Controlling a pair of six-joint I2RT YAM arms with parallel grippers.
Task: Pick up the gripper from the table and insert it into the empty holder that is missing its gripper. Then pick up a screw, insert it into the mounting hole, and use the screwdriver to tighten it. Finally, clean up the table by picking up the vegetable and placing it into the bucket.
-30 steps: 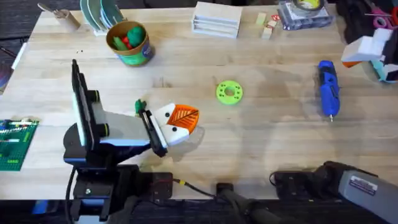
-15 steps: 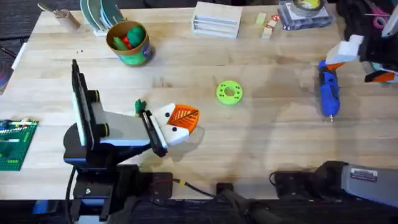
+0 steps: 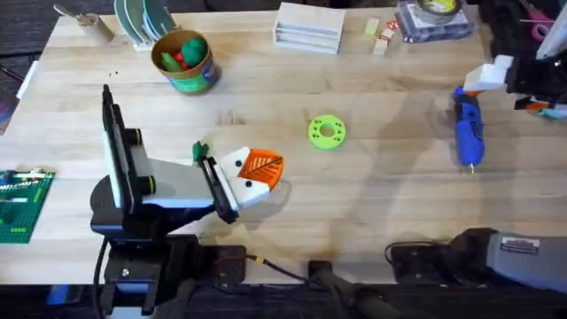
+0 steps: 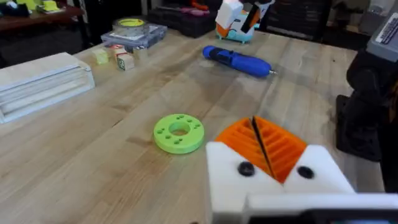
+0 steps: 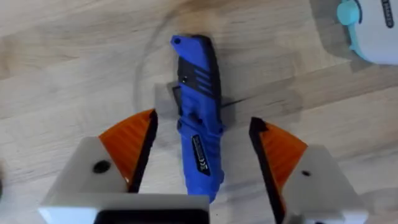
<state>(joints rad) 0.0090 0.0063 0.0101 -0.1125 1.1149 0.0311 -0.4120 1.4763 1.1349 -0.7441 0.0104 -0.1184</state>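
screwdriver (image 5: 198,118) flat on table, lying between right gripper's (image 5: 202,152) spread jaws, untouched

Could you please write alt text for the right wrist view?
The right gripper hangs open over the blue screwdriver, one orange-padded finger on each side of it. The screwdriver lies flat on the wooden table.

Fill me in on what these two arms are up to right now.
The right hand hangs open over the blue screwdriver, one finger on each side of it, not gripping; the tool lies flat on the table. The left hand rests shut and empty near the green disc. The bucket holds vegetables.
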